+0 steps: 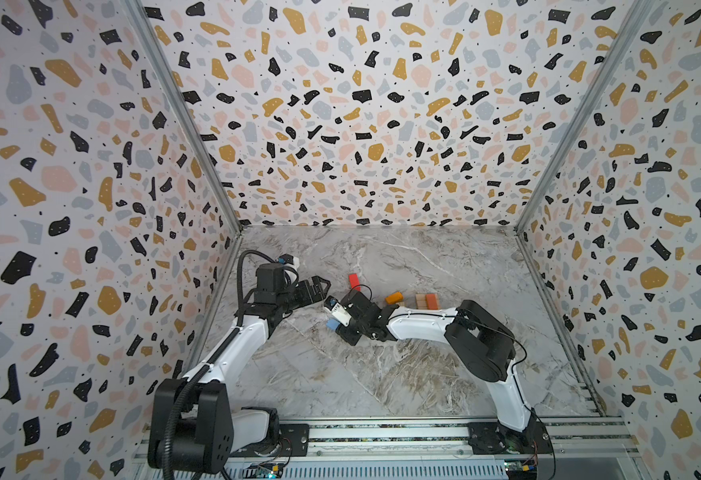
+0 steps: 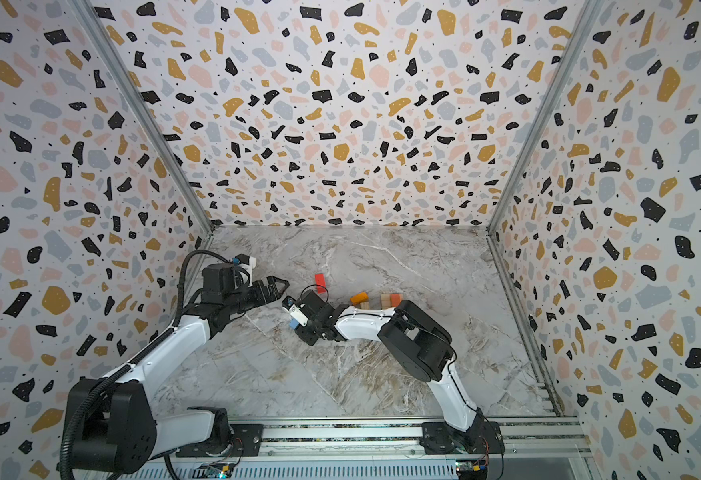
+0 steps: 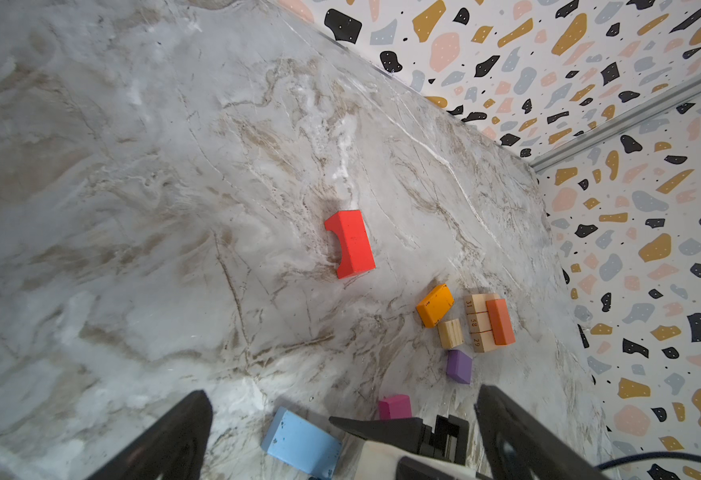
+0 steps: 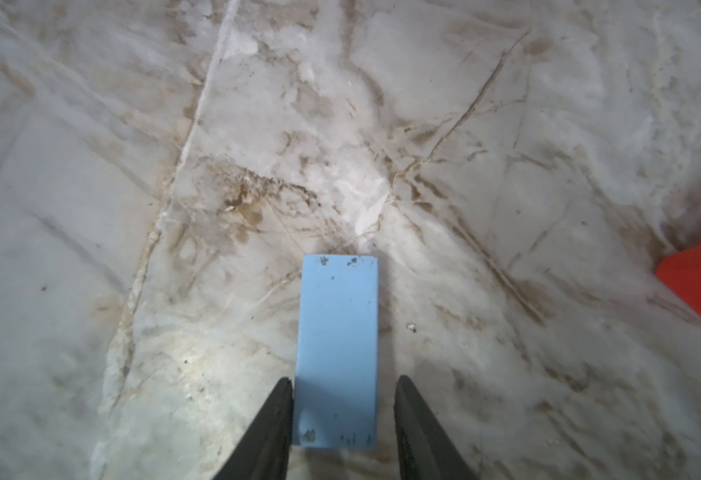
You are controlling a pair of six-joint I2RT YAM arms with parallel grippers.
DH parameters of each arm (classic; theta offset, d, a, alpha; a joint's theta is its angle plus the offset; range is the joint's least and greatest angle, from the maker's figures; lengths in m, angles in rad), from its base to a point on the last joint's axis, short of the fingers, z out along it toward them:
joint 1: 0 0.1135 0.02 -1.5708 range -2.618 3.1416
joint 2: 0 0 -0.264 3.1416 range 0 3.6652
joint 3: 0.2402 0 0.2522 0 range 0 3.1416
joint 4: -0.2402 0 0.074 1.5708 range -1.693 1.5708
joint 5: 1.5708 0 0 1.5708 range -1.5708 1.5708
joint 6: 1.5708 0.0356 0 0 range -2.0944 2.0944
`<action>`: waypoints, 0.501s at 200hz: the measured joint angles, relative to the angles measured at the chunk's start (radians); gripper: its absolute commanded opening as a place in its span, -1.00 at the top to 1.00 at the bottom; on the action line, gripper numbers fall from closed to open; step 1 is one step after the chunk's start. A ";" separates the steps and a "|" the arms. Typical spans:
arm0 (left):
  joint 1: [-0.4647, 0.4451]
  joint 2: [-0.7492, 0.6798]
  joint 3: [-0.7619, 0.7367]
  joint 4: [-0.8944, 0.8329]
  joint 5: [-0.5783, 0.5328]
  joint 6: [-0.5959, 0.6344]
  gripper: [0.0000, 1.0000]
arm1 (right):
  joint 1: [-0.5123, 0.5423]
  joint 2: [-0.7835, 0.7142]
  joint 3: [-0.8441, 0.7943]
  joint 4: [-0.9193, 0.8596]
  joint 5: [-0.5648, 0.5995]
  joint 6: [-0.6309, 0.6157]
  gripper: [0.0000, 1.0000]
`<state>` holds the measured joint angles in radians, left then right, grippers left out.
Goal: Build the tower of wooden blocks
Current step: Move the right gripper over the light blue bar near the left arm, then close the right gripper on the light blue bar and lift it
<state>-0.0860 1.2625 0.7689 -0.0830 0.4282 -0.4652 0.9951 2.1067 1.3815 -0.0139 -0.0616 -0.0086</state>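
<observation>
The right tool (image 4: 342, 378) is low over the bench (image 4: 132, 208), and its jaws stand apart on both sides of the light blue block (image 4: 338, 332). One finger touches the long edge of the block, the other is just beside the opposite edge with a thin gap, so I judge that the block is not yet clamped. The block lies flat, and most of its length reaches forward past the fingertips. This is the first risk. If the touching finger pushes before the other one arrives, the block can slide or turn on the smooth bench. A grip so near one end may also let the far end hang down in a lift. The red block (image 3: 350, 243) lies ahead of this tool and well off to one side. The tower (image 3: 479, 322) is only begun: a row of tan pieces with a red-orange bar (image 3: 500, 322), on them or against them I cannot tell. It is behind the right tool, close to its forearm. The magenta block (image 3: 394, 407) and the purple block (image 3: 459, 365) lie loose between, so a low carry may knock them. The left tool (image 1: 320, 286) hangs near with jaws wide apart and empty, and the two could meet.
</observation>
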 measured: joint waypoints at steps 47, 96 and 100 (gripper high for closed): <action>0.000 0.000 0.000 0.000 0.000 0.000 -1.00 | 0.000 0.004 0.000 0.002 0.002 0.002 0.18; 0.000 0.000 0.000 0.000 0.000 0.000 -1.00 | 0.001 0.008 0.000 0.006 0.001 0.003 0.22; 0.000 0.000 0.000 0.001 0.001 0.000 -1.00 | 0.001 0.008 0.000 0.006 0.001 0.003 0.23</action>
<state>-0.0860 1.2625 0.7689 -0.0822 0.4290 -0.4652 0.9962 2.1151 1.3815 -0.0074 -0.0608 -0.0059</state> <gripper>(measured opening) 0.999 0.393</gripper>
